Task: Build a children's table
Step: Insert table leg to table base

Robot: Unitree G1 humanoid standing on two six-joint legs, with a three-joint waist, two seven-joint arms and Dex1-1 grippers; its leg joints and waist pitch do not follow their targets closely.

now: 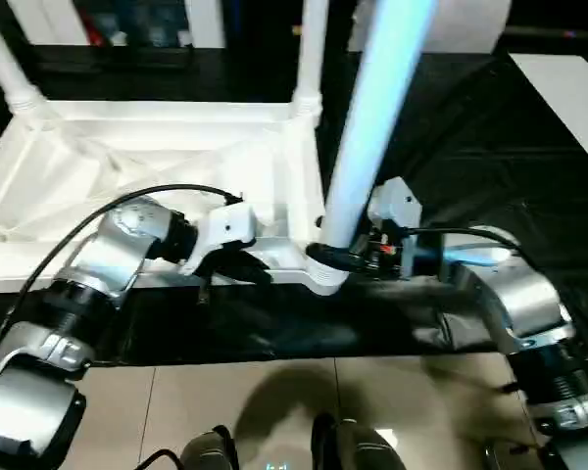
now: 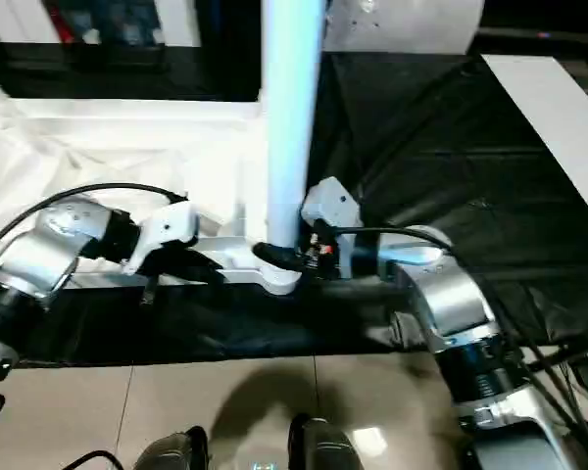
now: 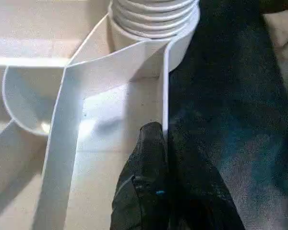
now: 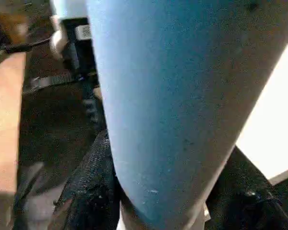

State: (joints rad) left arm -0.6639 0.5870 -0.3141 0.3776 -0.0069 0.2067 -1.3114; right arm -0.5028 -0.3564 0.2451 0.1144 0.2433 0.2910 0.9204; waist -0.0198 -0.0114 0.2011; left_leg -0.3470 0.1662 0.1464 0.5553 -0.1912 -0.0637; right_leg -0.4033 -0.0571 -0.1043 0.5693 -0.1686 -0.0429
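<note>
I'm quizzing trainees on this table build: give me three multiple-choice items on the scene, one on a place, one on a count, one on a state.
1. Where does the leg held by the right gripper stand?
A. In the near corner socket
B. Flat on the floor
C. On the black cloth, far right

2. How many legs stand up from the tabletop?
A. One
B. Three
C. Five

3. How is the left gripper?
A. Wide open above the top
B. Shut on the tabletop's near rim
C. Holding a leg

Answers:
1 A: the leg rises from the near socket, with the right gripper around its base.
2 B: two more legs stand at the far corners.
3 B: the left gripper pinches the rim wall of the tabletop.
</note>
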